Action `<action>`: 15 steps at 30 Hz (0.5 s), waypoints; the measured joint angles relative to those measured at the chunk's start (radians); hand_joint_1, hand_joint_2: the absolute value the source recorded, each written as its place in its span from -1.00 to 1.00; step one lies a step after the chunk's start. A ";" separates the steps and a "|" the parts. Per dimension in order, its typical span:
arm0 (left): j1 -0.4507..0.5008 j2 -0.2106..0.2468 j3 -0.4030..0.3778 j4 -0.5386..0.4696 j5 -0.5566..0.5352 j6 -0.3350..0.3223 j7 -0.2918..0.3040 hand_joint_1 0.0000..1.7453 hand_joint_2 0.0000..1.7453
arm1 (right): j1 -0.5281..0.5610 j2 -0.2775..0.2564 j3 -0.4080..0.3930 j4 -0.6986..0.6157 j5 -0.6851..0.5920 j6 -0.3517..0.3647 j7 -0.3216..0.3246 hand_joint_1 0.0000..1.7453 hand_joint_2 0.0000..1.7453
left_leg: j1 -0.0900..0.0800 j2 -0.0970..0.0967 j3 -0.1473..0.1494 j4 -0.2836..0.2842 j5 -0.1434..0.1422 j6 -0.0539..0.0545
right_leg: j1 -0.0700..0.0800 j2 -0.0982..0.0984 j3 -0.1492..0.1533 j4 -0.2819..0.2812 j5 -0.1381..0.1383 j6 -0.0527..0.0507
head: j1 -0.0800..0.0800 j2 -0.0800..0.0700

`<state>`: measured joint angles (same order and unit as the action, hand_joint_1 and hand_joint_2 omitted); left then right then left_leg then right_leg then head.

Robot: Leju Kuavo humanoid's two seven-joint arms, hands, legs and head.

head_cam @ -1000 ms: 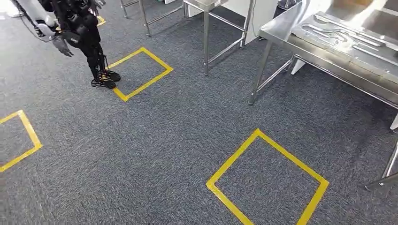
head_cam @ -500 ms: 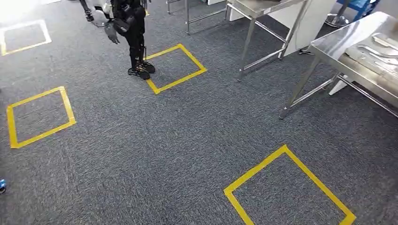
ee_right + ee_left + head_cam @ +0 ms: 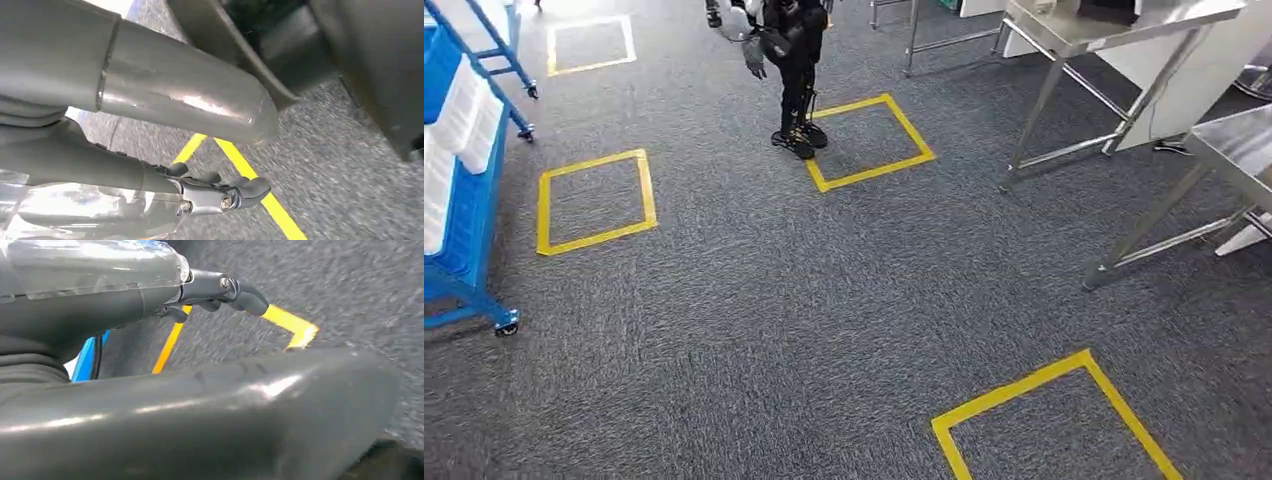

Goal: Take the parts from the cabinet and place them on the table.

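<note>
A blue wheeled cabinet (image 3: 472,240) with white bins (image 3: 469,110) stands at the left edge of the head view. Steel tables stand at the right: one (image 3: 1114,25) farther off, another (image 3: 1239,145) at the picture's edge. No part is visible on them. My left hand (image 3: 200,340) hangs over the grey carpet, thumb and fingers apart, holding nothing. In the right wrist view my right hand (image 3: 215,192) also hangs above the carpet, its fingers stretched out and nothing in them.
Another dark humanoid robot (image 3: 792,60) stands ahead beside a yellow taped square (image 3: 869,140). More yellow squares mark the carpet at the left (image 3: 594,200) and near right (image 3: 1054,420). Table legs (image 3: 1144,225) reach the floor on the right.
The camera has turned left, so the whole scene slid right. The blue cabinet has come into view at the left, and the metal parts on the steel table have left at the right.
</note>
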<state>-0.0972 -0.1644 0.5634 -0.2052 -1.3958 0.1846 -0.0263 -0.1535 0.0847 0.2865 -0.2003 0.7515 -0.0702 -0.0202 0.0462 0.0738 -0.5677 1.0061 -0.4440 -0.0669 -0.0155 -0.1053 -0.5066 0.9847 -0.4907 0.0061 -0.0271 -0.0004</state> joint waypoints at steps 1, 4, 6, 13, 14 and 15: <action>-0.004 -0.001 0.000 0.000 -0.001 -0.007 0.002 -1.00 -1.00 | 0.001 -0.001 -0.002 0.000 0.000 0.000 0.000 -1.00 -1.00 | -0.008 0.004 -0.004 0.011 -0.003 0.011 | 0.001 -0.005 -0.003 0.007 -0.011 0.011 | 0.000 0.000; -0.001 0.001 0.000 0.000 0.002 -0.018 0.009 -1.00 -1.00 | -0.002 0.003 -0.002 0.000 0.006 0.002 0.001 -1.00 -1.00 | -0.019 -0.032 -0.015 0.015 -0.005 0.050 | -0.006 -0.030 0.007 0.005 -0.010 0.031 | 0.001 0.000; 0.004 0.004 0.000 0.001 0.009 -0.024 0.015 -1.00 -1.00 | -0.004 0.006 -0.002 0.000 0.009 0.003 0.003 -1.00 -1.00 | -0.016 -0.054 -0.012 0.006 0.003 0.065 | -0.015 0.009 0.007 0.019 -0.030 0.043 | 0.001 0.000; 0.005 0.006 0.000 0.001 0.011 -0.031 0.018 -1.00 -1.00 | -0.003 0.007 -0.002 0.000 0.011 0.008 0.002 -1.00 -1.00 | -0.043 -0.149 -0.011 0.005 0.006 0.086 | 0.009 0.105 -0.137 0.255 -0.081 0.002 | 0.001 0.000; 0.005 0.006 0.000 0.001 0.014 -0.035 0.019 -1.00 -1.00 | -0.003 0.007 -0.002 0.000 0.013 0.009 0.005 -1.00 -1.00 | -0.044 -0.166 -0.007 0.005 0.006 0.086 | 0.015 0.118 -0.099 0.165 -0.027 -0.010 | 0.001 0.000; 0.005 0.005 0.000 0.001 0.015 -0.040 0.021 -1.00 -1.00 | -0.003 0.007 -0.002 0.000 0.014 0.009 0.005 -1.00 -1.00 | -0.044 -0.182 -0.004 0.004 0.006 0.086 | 0.025 0.152 -0.061 0.076 0.020 -0.022 | 0.001 0.000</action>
<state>-0.0926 -0.1595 0.5638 -0.2041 -1.3809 0.1446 -0.0050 -0.1564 0.0916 0.2846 -0.2007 0.7656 -0.0610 -0.0149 0.0022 -0.1077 -0.5720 1.0103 -0.4377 0.0191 0.0093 0.0467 -0.5671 1.0604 -0.4709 -0.0162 -0.0263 -0.0004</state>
